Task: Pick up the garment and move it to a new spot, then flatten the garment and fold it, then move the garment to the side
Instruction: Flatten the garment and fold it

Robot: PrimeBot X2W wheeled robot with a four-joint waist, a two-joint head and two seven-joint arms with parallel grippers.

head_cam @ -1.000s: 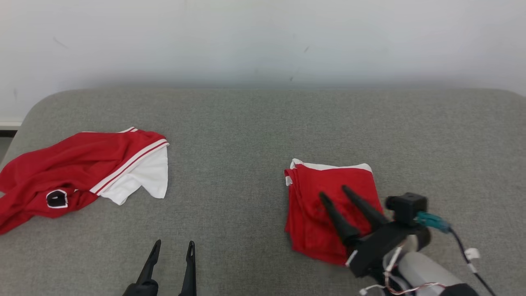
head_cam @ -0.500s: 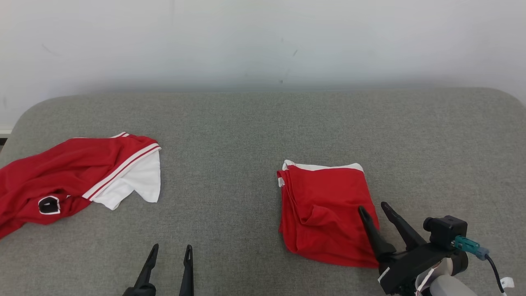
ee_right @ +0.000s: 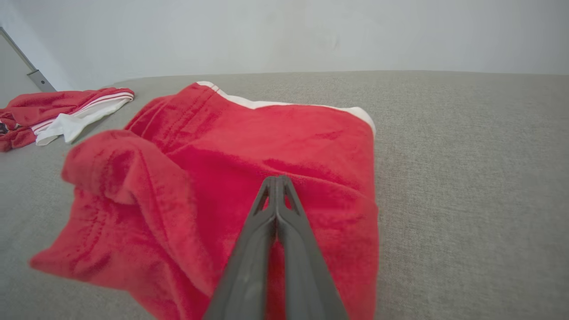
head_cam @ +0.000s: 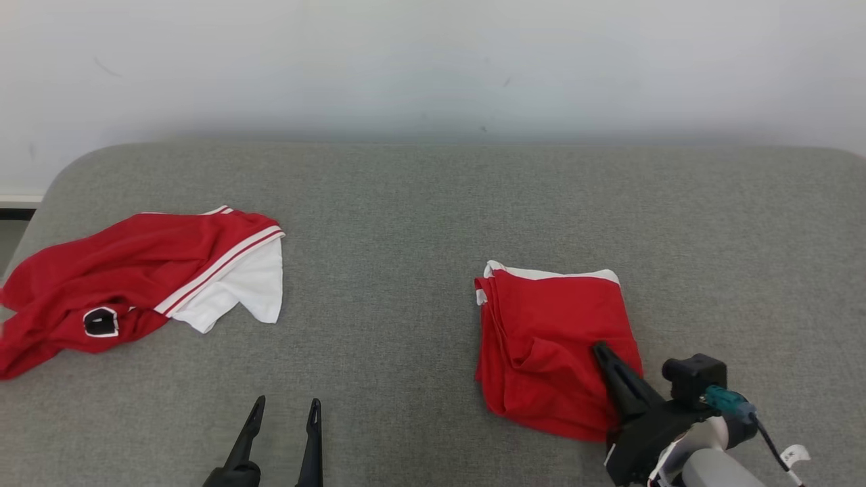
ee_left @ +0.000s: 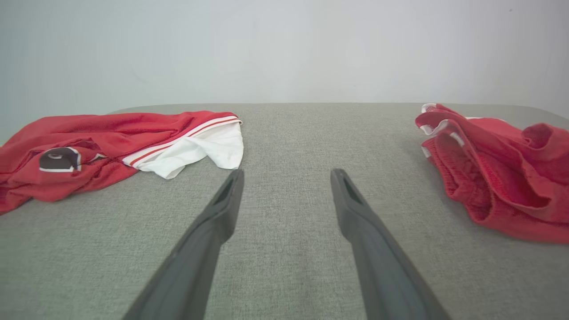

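Left gripper (head_cam: 287, 404): nearest you, low over the bare grey pad (head_cam: 406, 203). Its fingers are spread wide and hold nothing. It looks parked so the other arm has room.
Right gripper (ee_right: 276, 178): the fingers are pressed together into one point. The tip sits on the near right part of the folded red shorts (head_cam: 548, 338). You see no cloth between the fingers, so you cannot tell whether a pinch of the top layer is caught.
Folded red shorts: they lie right of centre on the pad as a rough square stack. The white trim runs along the far edge, and the near left corner is bunched into a raised fold.
Likely reason: the stack still has a raised wrinkle, so this closed tip at the right side probably serves to tug and smooth it flat.
Red-and-white jersey (head_cam: 135, 270): crumpled at the far left, well apart from both grippers.
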